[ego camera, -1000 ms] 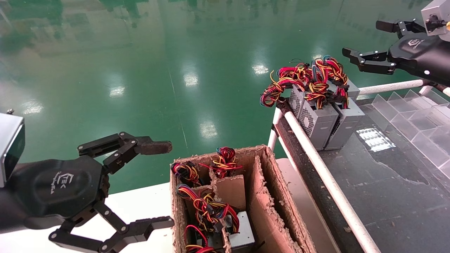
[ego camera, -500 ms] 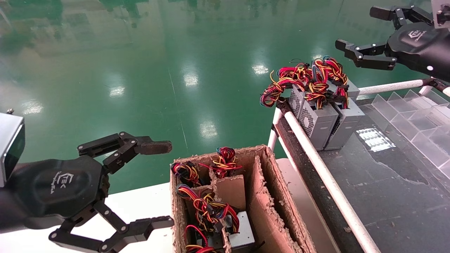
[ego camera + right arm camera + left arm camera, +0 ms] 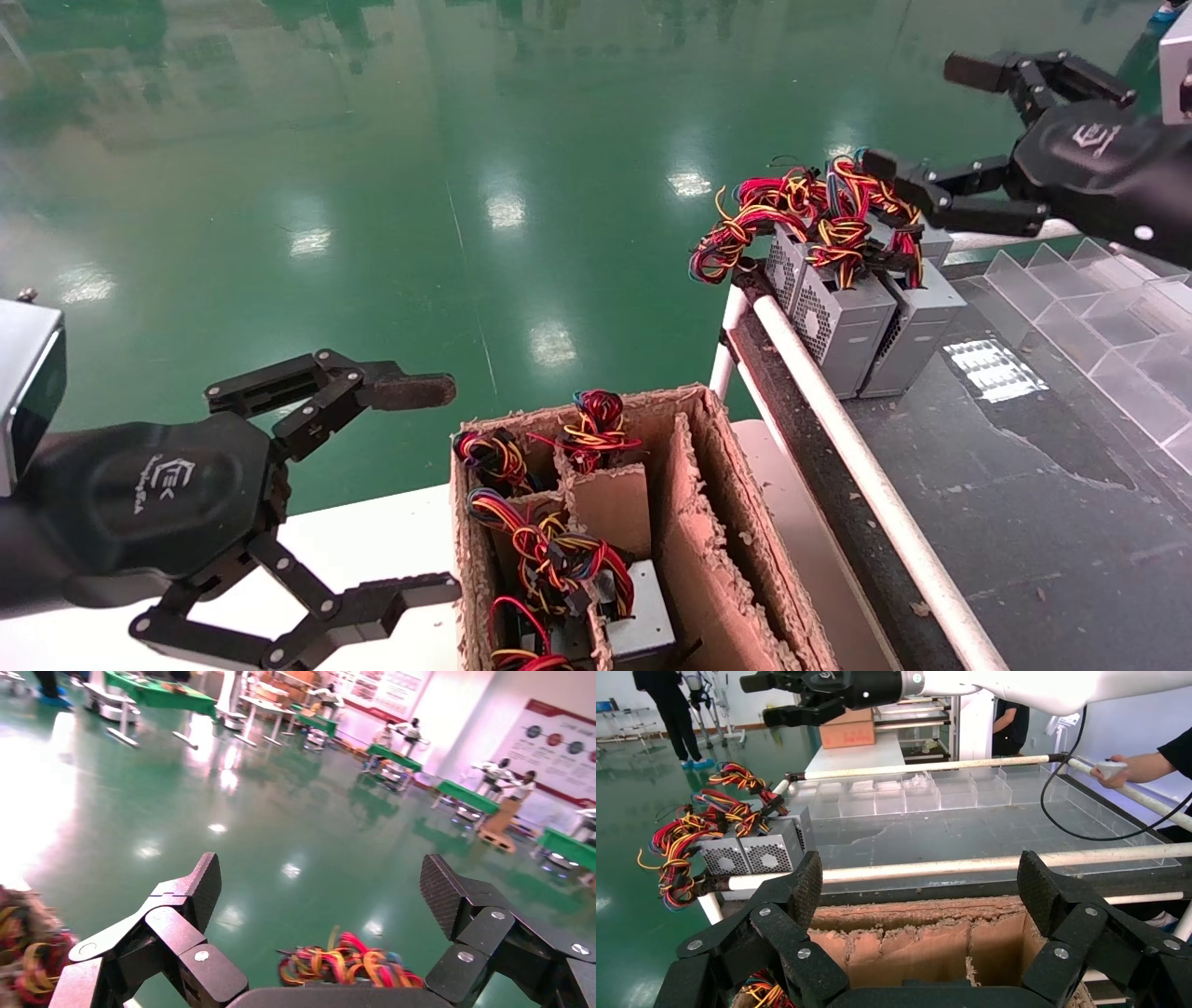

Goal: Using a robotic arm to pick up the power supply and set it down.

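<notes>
Silver-grey power supplies [image 3: 843,321] stand side by side at the far corner of the black table [image 3: 1024,485], their red, yellow and blue wires [image 3: 810,212] bunched on top. My right gripper [image 3: 931,121], on the white robotic arm [image 3: 1053,685], hovers open just beyond and above them, its lower finger [image 3: 894,172] overlapping the wires in the head view. The right wrist view shows that gripper [image 3: 320,888] open over the wires [image 3: 348,962]. My left gripper [image 3: 424,494] hangs open and empty beside the cardboard box [image 3: 694,559]; in its own view the box shows between the fingers, with the power supplies [image 3: 765,855] off to the left.
The divided cardboard box [image 3: 912,945] on a white stand holds more wired power supplies [image 3: 643,624]. A white rail [image 3: 866,475] edges the black table. Clear acrylic dividers [image 3: 1099,345] line its right side. A person's hand [image 3: 1130,769] shows past the table. Green floor lies beyond.
My right gripper first rose, then swung left and came down towards the wire bundles, staying open. The left gripper has not moved.
</notes>
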